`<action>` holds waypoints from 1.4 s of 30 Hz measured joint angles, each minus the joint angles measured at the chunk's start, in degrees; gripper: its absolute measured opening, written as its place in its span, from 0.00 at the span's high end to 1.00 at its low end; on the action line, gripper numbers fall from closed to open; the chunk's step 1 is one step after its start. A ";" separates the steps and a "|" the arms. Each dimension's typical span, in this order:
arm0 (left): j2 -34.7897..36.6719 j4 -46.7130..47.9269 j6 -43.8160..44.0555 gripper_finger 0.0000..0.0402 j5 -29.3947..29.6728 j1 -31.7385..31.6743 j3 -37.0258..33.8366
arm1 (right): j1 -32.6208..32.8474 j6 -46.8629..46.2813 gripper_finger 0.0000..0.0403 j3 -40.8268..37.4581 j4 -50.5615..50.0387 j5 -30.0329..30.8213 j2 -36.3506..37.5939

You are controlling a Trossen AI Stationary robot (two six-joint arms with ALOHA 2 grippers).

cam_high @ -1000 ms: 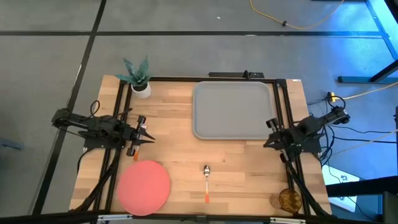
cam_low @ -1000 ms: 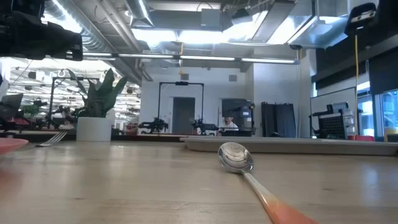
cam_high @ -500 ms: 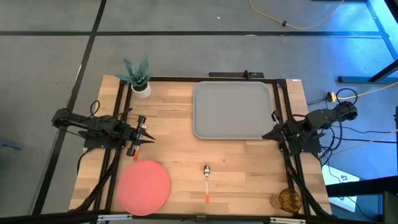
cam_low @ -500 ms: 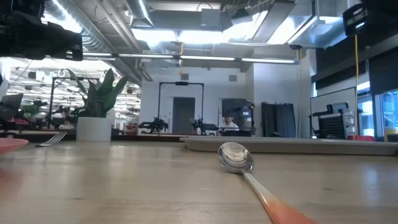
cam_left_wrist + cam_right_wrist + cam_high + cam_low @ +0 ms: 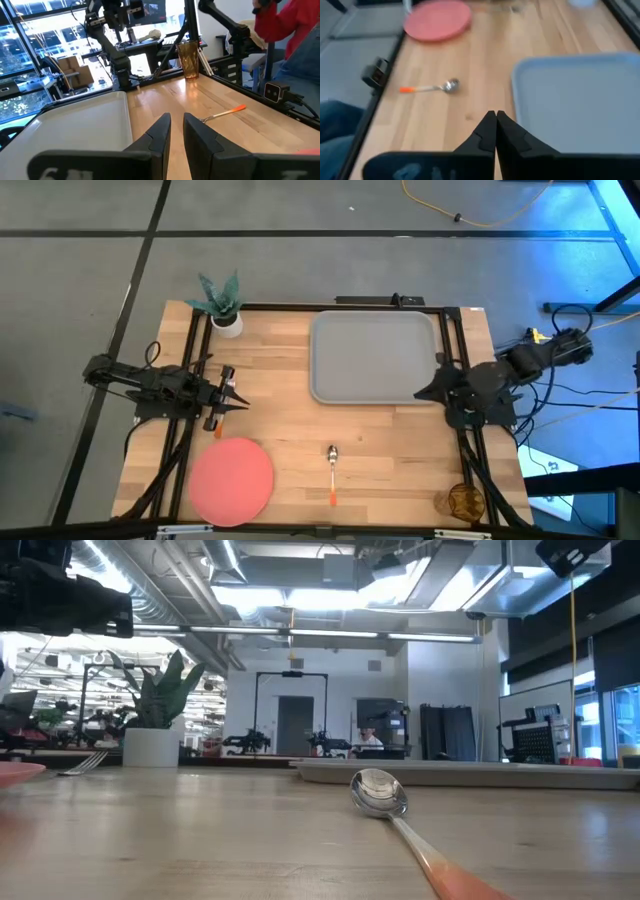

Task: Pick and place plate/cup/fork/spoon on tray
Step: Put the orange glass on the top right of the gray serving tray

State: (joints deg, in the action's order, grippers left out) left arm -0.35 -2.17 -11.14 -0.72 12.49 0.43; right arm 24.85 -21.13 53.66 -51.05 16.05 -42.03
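Looking down on a wooden table (image 5: 290, 400) with two dark arms, one at each side.

Seeing the grey tray (image 5: 375, 358) lying flat at the back of the table, toward the right, with nothing on it.

Finding the pink plate (image 5: 231, 478) lying flat near the front left corner, well apart from the tray.

Spotting the spoon (image 5: 332, 470) lying on the wood near the front middle, between the plate and the cup, with its silver bowl pointing to the tray and its orange handle pointing to the front edge.

Seeing the brown cup (image 5: 464, 502) standing upright at the front right corner.

Finding the fork (image 5: 85, 762) in the low view, lying on the table on the left, between the plate's rim and the white plant pot (image 5: 227, 323). Not being able to pick it out well from above, close under the left arm.

Watching the left gripper (image 5: 172, 132) hanging over the left side of the table, just behind the plate, with its fingers only a little bit apart and holding nothing.

Watching the right gripper (image 5: 495, 117) hanging by the tray's front right corner, with its fingers pressed together and holding nothing.

Noticing a person's red sleeve (image 5: 285, 20) past the table in the left wrist view.
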 joint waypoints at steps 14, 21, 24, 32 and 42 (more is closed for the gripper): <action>0.00 0.02 -0.01 0.89 -0.01 0.01 0.00 | -4.11 -13.44 0.99 11.55 -20.23 -5.03 -13.03; -0.01 0.01 -0.01 0.89 -0.01 0.01 0.00 | -4.11 -3.45 0.99 11.55 -15.73 -17.27 -12.99; -0.01 0.02 -0.01 0.89 -0.01 0.00 0.00 | -4.11 -2.54 0.99 11.55 -13.36 -24.43 -12.99; -0.01 0.02 -0.02 0.89 0.01 0.02 0.00 | -4.09 -7.28 0.99 11.55 -13.42 -32.44 -12.99; -0.01 0.02 0.00 0.89 0.01 0.00 0.00 | 0.43 -6.74 0.89 11.55 -13.71 -38.67 -12.99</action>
State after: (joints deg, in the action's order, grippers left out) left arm -0.36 -2.16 -11.14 -0.71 12.49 0.43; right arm 25.27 -27.87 65.21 -64.77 -22.63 -55.02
